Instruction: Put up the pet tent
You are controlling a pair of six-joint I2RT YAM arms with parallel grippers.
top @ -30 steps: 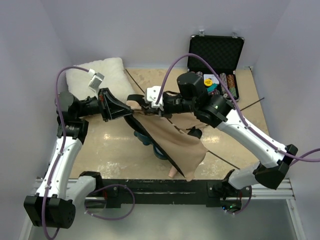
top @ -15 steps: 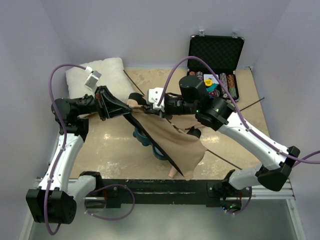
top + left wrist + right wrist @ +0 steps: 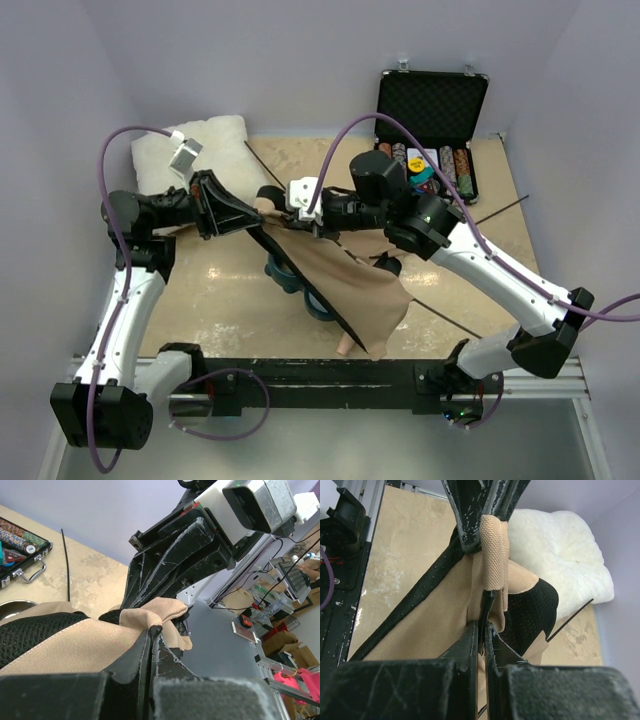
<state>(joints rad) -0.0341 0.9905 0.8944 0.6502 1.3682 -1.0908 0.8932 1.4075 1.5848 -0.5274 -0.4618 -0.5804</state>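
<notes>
Top external view: my left pincer point(image 3: 260, 224) and right pincer point(image 3: 272, 200) meet above the table point(image 3: 215, 290), at 12 o'clock from the arm bases. Both are clamped tight on one bunched corner of the pet tent point(image 3: 345, 285). The tan fabric hangs from that corner and drapes toward 5 o'clock, with its black-trimmed edge on the 7 o'clock side. I judge that the raised two-point hold lets the panel fall free for spreading.

Left wrist view: my fingertips point(image 3: 137, 652) pinch a tan fold just beside the right pincer.

Right wrist view: my fingertips point(image 3: 470, 640) close on fabric and a thin dark strip; I cannot tell whether it is pole or trim.

A loose pole point(image 3: 500, 210) lies at 3 o'clock. The white pillow point(image 3: 200, 150) sits at 10 o'clock, well apart.
</notes>
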